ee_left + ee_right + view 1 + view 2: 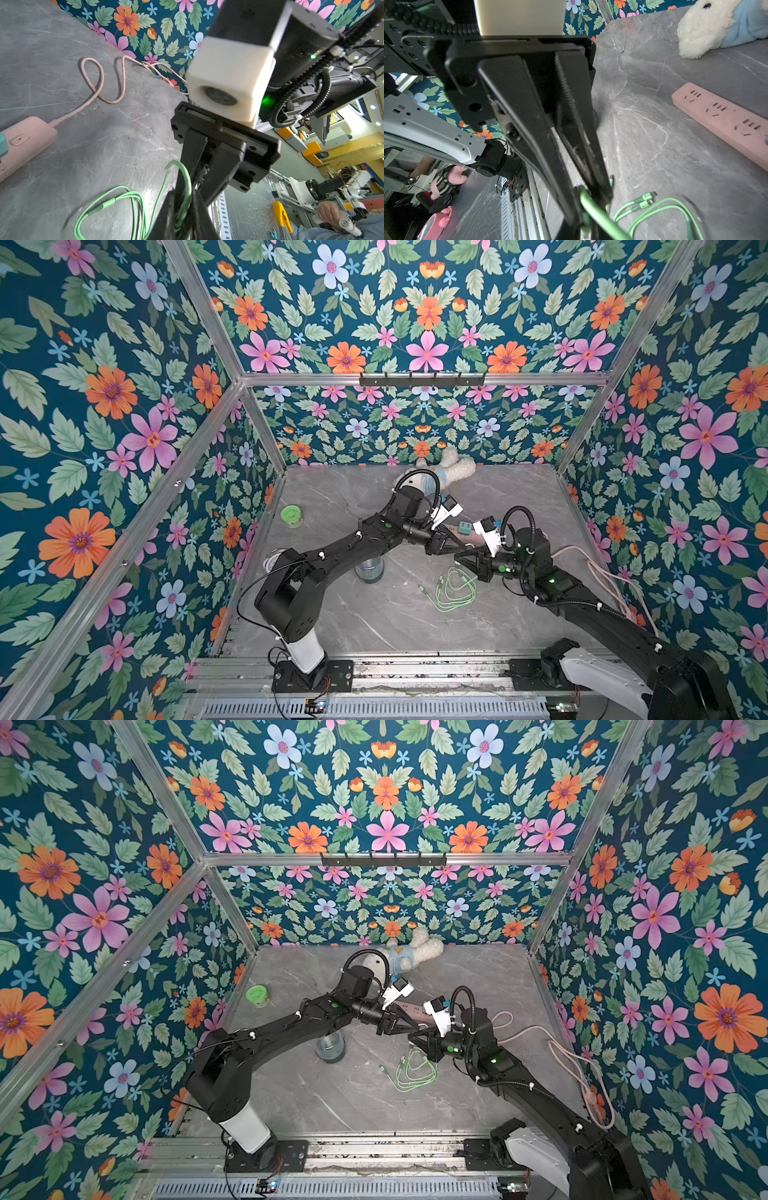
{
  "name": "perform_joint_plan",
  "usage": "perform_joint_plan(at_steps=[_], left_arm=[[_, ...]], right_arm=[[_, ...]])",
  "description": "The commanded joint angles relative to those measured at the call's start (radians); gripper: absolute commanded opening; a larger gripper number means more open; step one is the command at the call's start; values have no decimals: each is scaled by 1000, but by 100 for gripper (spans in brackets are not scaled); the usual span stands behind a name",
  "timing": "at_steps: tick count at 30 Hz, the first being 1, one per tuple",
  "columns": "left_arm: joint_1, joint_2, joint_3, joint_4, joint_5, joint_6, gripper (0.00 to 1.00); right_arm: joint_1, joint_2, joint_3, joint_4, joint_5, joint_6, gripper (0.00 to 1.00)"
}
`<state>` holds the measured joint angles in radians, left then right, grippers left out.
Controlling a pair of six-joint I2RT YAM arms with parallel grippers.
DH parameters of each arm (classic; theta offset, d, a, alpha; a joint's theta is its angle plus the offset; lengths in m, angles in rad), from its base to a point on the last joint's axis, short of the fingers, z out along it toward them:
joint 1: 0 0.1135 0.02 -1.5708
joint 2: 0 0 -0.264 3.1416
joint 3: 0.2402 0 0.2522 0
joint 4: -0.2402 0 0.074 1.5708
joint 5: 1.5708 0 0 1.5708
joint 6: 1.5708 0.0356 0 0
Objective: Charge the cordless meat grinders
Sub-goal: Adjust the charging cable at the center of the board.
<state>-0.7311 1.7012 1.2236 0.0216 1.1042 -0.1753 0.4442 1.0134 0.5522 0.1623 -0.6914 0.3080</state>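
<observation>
cable-sorting step, by the look: left gripper and right gripper both pinch the green cable mid-frame. next, free a plug for the meat grinder.

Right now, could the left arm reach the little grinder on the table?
Probably not yet: the left end effector is shut on the green cable, and the grinder sits under that arm's forearm.

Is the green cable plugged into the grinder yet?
Not plugged in: the green cable lies looped on the table, bare plugs showing, and none of it reaches the grinder.
</observation>
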Motion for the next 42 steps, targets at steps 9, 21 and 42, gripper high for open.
perform_joint_plan(at_steps=[9, 21, 42], left_arm=[[-12, 6, 70, -212, 15, 226, 0], [-13, 5, 86, -246, 23, 262, 0], [-25, 12, 100, -264, 29, 283, 0]], right_arm=[[0, 9, 97, -213, -20, -91, 22], [-3, 34, 111, -260, -100, -96, 31], [-35, 120, 115, -164, -233, -24, 6]])
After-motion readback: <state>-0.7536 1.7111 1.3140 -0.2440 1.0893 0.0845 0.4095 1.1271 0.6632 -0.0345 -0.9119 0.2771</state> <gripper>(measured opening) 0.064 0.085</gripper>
